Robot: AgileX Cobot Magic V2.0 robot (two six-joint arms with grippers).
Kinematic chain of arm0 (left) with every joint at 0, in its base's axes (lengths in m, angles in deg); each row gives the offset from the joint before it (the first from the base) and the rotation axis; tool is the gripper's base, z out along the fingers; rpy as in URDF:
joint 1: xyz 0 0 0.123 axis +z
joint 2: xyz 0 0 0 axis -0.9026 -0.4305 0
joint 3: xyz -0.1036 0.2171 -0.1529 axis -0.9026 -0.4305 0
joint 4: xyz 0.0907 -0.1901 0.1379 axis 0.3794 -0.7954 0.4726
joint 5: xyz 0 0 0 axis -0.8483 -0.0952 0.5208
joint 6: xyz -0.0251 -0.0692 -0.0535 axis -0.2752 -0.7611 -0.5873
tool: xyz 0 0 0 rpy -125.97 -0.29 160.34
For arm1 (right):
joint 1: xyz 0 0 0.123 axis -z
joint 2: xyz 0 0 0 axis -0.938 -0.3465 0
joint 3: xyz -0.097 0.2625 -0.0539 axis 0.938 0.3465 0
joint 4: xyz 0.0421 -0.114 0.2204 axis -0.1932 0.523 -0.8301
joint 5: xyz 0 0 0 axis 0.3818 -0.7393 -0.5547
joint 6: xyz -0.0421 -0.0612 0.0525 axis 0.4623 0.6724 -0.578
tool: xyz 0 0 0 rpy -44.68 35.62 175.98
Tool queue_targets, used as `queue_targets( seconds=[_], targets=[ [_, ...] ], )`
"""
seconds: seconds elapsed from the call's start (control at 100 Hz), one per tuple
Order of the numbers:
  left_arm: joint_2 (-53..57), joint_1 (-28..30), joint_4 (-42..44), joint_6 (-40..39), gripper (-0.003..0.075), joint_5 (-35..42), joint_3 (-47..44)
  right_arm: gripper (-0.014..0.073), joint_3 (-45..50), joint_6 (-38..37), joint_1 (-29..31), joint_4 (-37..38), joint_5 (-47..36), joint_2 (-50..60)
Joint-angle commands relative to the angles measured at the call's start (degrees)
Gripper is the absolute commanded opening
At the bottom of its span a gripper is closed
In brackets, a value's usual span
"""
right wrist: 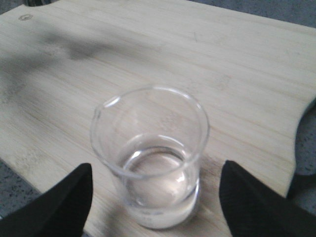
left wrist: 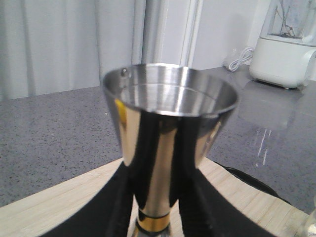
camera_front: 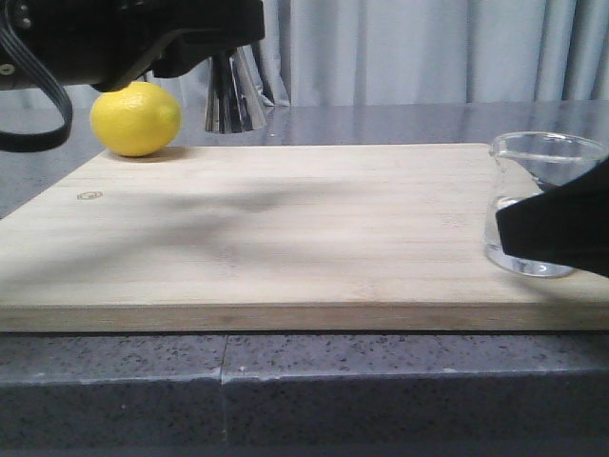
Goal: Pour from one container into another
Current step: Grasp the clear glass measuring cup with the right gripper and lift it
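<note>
Beaker (right wrist: 150, 158) upright on board (right wrist: 237, 74), between spread right gripper (right wrist: 155, 197) fingers, untouched. Jigger (left wrist: 168, 138) clamped upright between left gripper (left wrist: 160, 207) fingers.

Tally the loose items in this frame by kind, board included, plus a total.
Lemon: 1
Steel jigger: 1
Glass beaker: 1
Wooden board: 1
Blender on the counter behind: 1
Total: 5
</note>
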Motion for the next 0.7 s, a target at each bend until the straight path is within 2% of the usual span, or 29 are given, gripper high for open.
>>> queue_targets(
  seconds=[0.0,0.57,0.69],
  targets=[
    [2.1,0.0,-0.8,-0.4,0.0188,4.7,1.9,0.0489,-1.5,0.6,-0.1,0.8,-7.7,-1.2],
    [2.1,0.0,-0.7,-0.4,0.0188,4.7,1.9,0.0489,-1.5,1.6,0.0,0.8,-14.6,-9.1],
    [2.1,0.0,-0.7,-0.4,0.0188,4.6,1.9,0.0459,-1.5,2.3,0.4,0.8,-14.8,-9.3]
  ],
)
